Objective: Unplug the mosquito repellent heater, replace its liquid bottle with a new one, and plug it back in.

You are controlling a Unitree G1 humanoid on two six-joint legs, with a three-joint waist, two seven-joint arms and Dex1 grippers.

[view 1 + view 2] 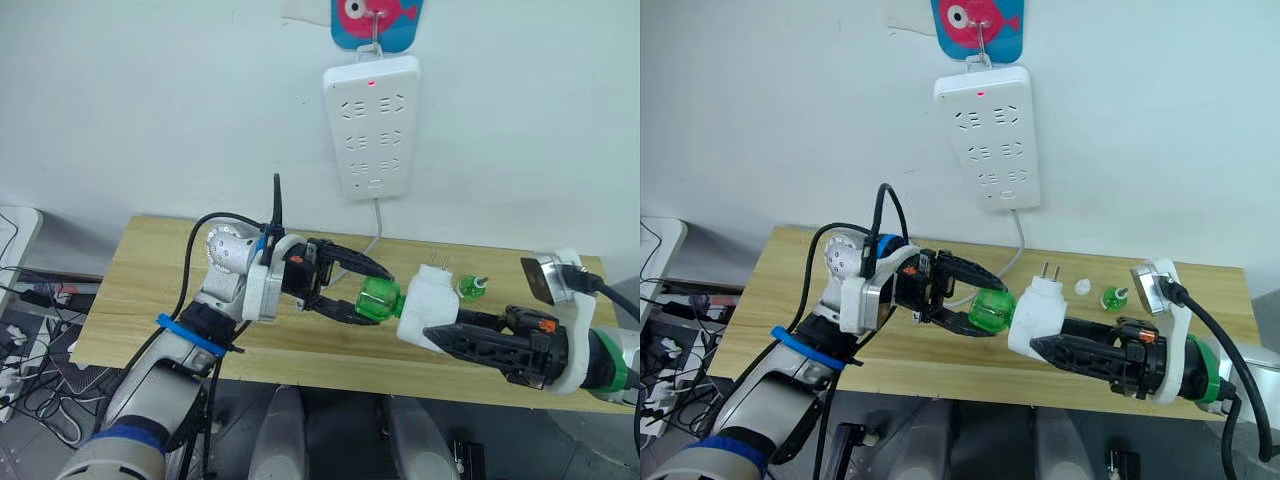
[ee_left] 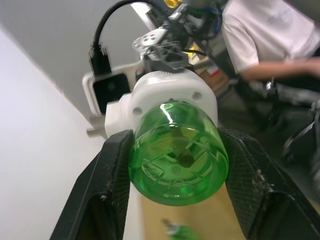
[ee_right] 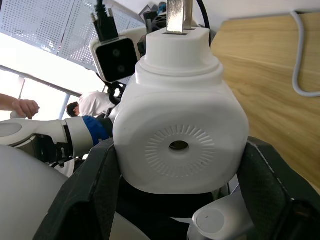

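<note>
No brand, label or legible writing is seen on any item; the only marking is a pink cartoon fish on the blue hanger (image 1: 377, 20) from which the power strip (image 1: 372, 125) is hung at 12 o'clock on the wall, a red indicator lit near its top.

At 9 o'clock the left gripper (image 1: 352, 293) is seen closed on the green liquid bottle (image 1: 380, 300); in the left wrist view its two black fingers (image 2: 107, 185) are pressed against opposite sides of the bottle's round base (image 2: 177, 155).

At centre, above the wooden table (image 1: 130, 290), the bottle is seated in the mosquito repellent heater (image 1: 428, 305). The joined pair is held with its long axis roughly horizontal, bottle end toward 9 o'clock and heater end toward 3 o'clock. The two metal prongs (image 1: 438, 264) are pointed toward 12 o'clock, at the wall. The round vent hole (image 3: 178, 145) is faced toward the right wrist camera.

At 3 o'clock the right gripper (image 1: 432, 335) is closed on the heater body, one finger on each side.

Behind, a second green bottle (image 1: 471, 288) is lying on the table near the heater, with a small white cap (image 1: 1082, 287) beside it. The strip's white cable (image 1: 375, 235) is hung down onto the table.
</note>
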